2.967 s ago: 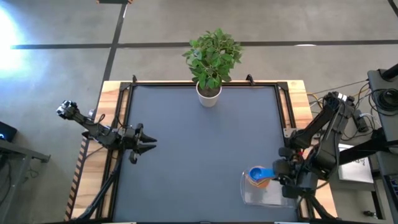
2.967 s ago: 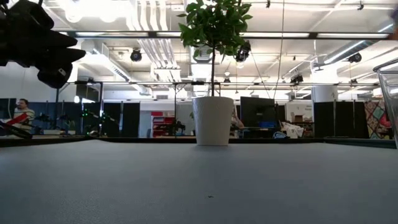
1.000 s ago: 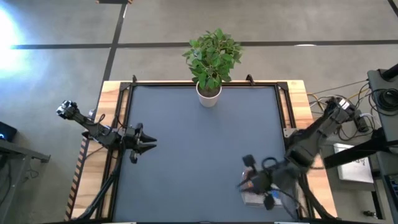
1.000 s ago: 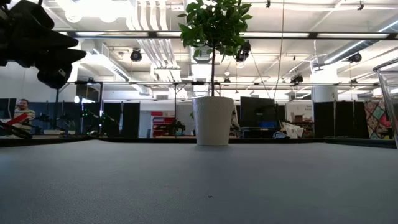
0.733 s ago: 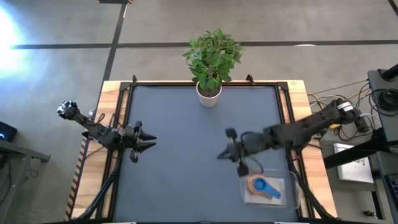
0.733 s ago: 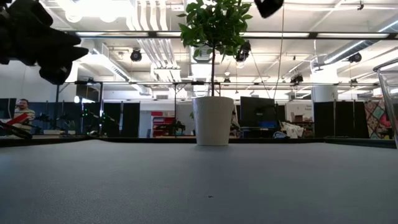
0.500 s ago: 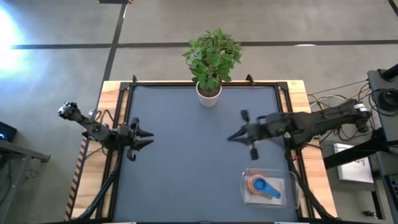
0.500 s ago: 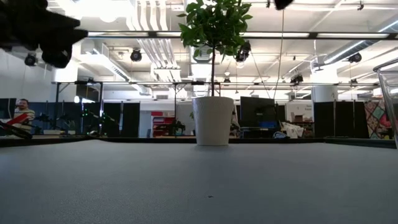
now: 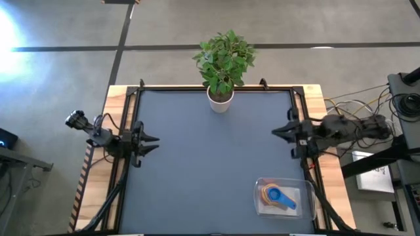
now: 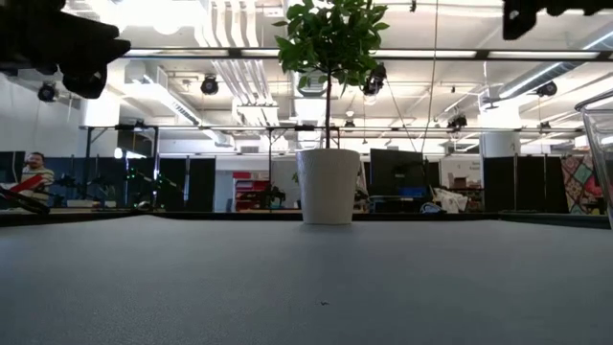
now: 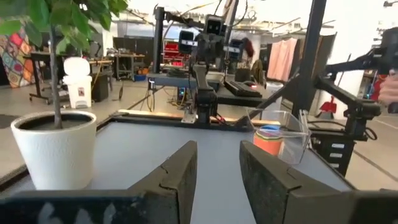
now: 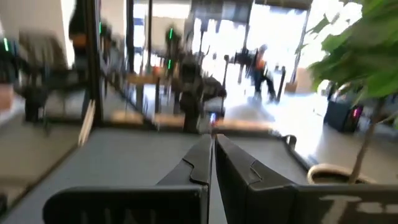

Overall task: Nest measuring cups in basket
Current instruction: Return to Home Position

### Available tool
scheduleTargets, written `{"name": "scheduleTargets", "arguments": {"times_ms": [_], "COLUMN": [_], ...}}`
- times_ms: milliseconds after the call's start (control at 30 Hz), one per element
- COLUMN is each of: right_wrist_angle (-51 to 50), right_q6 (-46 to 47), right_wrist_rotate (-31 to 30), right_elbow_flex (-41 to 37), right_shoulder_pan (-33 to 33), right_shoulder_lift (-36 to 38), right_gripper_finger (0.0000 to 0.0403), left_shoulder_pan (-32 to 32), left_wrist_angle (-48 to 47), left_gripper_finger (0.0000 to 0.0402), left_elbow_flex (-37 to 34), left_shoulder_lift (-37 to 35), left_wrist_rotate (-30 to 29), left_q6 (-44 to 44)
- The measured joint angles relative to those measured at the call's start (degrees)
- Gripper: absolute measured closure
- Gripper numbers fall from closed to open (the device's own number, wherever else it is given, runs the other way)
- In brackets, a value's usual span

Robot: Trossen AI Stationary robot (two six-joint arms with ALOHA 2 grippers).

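The clear basket (image 9: 283, 196) stands at the table's near right corner; its wall also shows in the left wrist view (image 11: 281, 130). Nested measuring cups sit inside it, a blue one (image 9: 279, 195) on top of an orange one (image 9: 266, 193), with more coloured rims below (image 11: 268, 132). My right gripper (image 9: 278, 132) is at the right edge, level, well beyond the basket on its far side. Its fingers are shut on nothing (image 12: 213, 163). My left gripper (image 9: 152, 140) waits at the left edge, open and empty (image 11: 217, 177).
A white pot with a green plant (image 9: 221, 98) stands at the middle of the far edge. The dark mat (image 9: 210, 164) lies between the arms. In the low view both grippers hang high above the table, left (image 10: 67, 43) and right (image 10: 536, 11).
My right gripper has left the basket, swung out over the middle of the table and drawn back to the right edge, farther from the near edge than before. My left gripper has risen a little and rolled. The cups stay in the basket.
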State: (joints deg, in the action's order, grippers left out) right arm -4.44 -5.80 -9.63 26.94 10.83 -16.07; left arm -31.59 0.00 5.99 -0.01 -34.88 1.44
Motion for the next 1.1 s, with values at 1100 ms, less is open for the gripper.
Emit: {"name": "scheduleTargets", "arguments": {"times_ms": [1100], "right_wrist_angle": [10.8], "right_q6": [-2.7], "right_wrist_rotate": [10.0], "right_elbow_flex": [-26.0], "right_shoulder_pan": [0.0], "right_shoulder_lift": [16.1], "right_gripper_finger": [0.0394], "left_shoulder_pan": [0.3], "left_wrist_angle": [3.9], "left_gripper_finger": [0.0401], "left_elbow_flex": [-5.5], "left_shoulder_lift": [0.2], "left_wrist_rotate": [19.0], "left_q6": [6.5]}}
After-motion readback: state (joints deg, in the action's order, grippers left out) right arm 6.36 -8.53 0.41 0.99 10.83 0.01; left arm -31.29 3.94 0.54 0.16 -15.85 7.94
